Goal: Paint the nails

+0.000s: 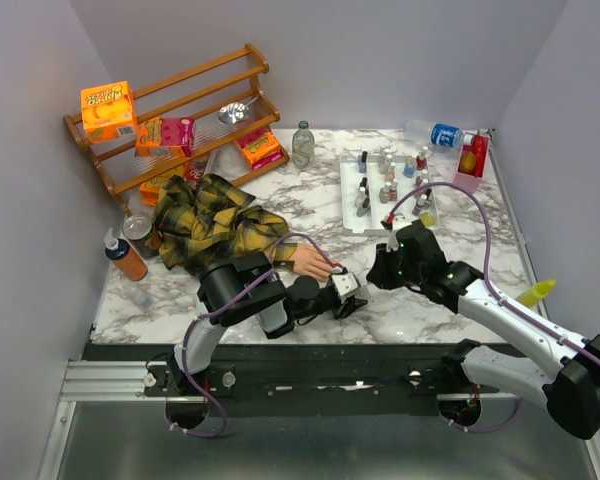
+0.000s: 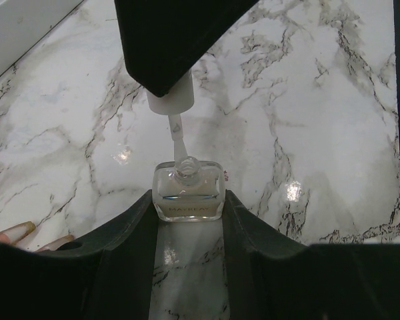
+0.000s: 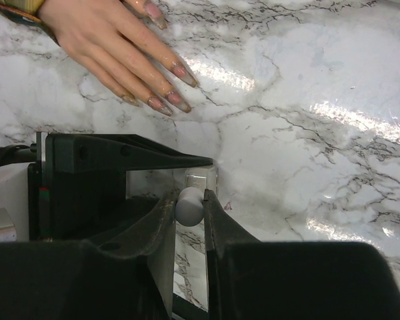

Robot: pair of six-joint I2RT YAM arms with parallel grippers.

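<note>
We're over a white marble-patterned table (image 1: 310, 200), closed in by plain grey walls (image 1: 380, 60). At the back left is a wooden rack (image 1: 202, 108) with bright boxes on it, and at the back right a white tray (image 1: 346, 200) of small polish bottles.

A yellow-and-black plaid sleeve (image 1: 215, 225) sprawls on the left of the table. The mannequin hand (image 3: 113, 47) pokes out of it and lies flat on the marble, fingers spread. The nails (image 3: 180, 70) are glossy and pinkish, resting on the table just beyond the two grippers, close but not touching them.

The left arm is folded low, with its elbow by the sleeve and its forearm running right along the near edge. The left gripper (image 2: 189, 200) is clamped on a small clear polish bottle (image 2: 189, 190), which stands upright with its neck open.

The right arm stretches in from the right, wrist bent down. The right gripper (image 3: 190, 200) is pinched tight on the white cap (image 3: 190, 205). The brush (image 2: 177, 137) hangs from the cap, its tip right at the bottle's neck.
</note>
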